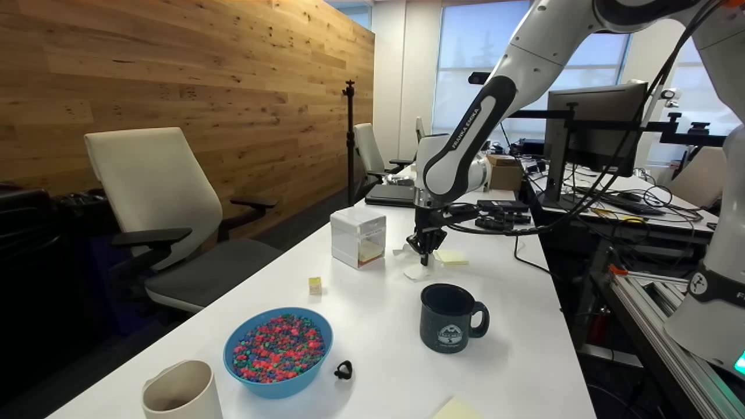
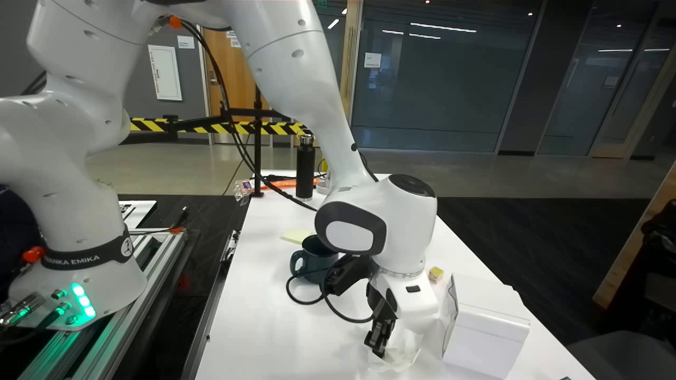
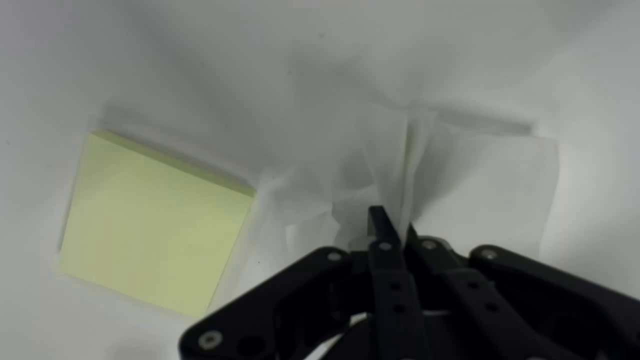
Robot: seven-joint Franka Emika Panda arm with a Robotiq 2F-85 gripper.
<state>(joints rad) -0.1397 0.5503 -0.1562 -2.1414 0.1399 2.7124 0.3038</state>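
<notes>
Where the black two-finger gripper (image 3: 401, 234) closes: its fingers pinch an upstanding fold of crumpled thin white paper (image 3: 392, 170); a raised ridge probably offers a purchase that flat paper would not.
Crumpled paper: on the glossy white tabletop (image 1: 378, 326), just beside the white cube-shaped box (image 1: 356, 237) with a see-through face; flaps spread loosely about the fingertips, so the grip seems to take only part of it.
Fingers' angle: steeply down, close to the box, presumably so the tips meet a fold lying this low.
Pale yellow square sticky-note pad (image 3: 160, 220): past the paper from the box, flat, apart from the fingers.
Dark green speckled mug (image 1: 445, 320): farther from the box than the paper, upright, handle turned away from the box, perhaps by chance.
Small yellow-and-white cube (image 1: 315, 286): near the box, not touching it.
Round blue bowl (image 1: 279, 389): well apart from the box, its wall evidently there to corral loose red, green and blue pieces (image 1: 282, 349).
</notes>
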